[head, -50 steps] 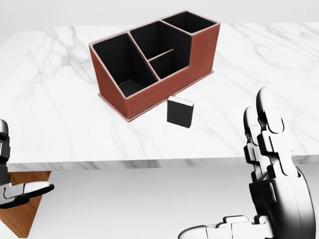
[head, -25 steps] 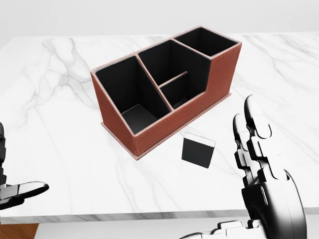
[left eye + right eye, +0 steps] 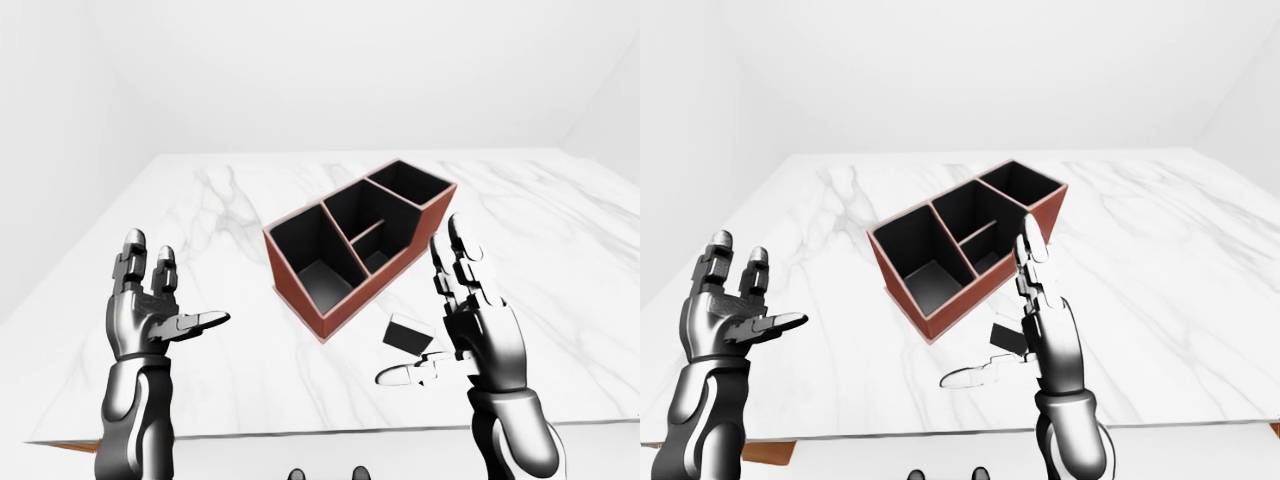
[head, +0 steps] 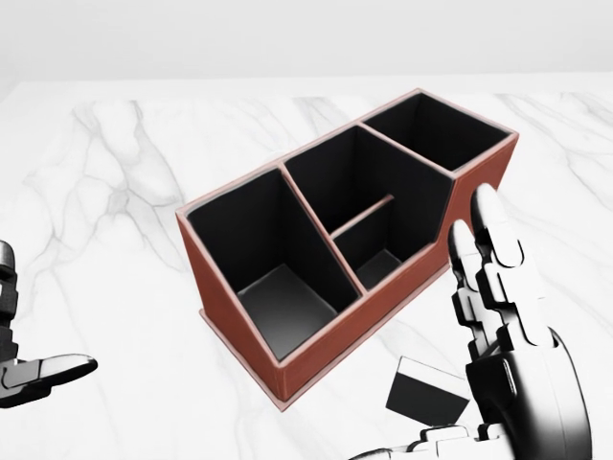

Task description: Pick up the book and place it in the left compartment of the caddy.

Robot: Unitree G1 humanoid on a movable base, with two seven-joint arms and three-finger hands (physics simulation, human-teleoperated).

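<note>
A red-brown caddy (image 4: 316, 350) with black compartments stands at an angle on the white marble table (image 3: 230, 360). Its large left compartment (image 4: 273, 278) holds nothing. A small black book with a white page edge (image 4: 426, 393) lies on the table just below and right of the caddy. My right hand (image 3: 425, 305) hovers open beside the book, fingers upright and thumb stretched left under it, not touching it. In the right-eye view this hand covers part of the book. Far left of the caddy, my left hand (image 3: 175, 285) is raised and open, holding nothing.
The table's near edge (image 3: 300, 436) runs along the bottom of the left-eye view, with a sliver of brown table leg below it at the left. Plain white walls surround the table. The caddy's two smaller middle cells and tall right cell (image 4: 431, 129) are dark inside.
The camera has moved closer to the table, so caddy and book look bigger and sit lower in the head view. Both hands stay open, the right one now close beside the book.
</note>
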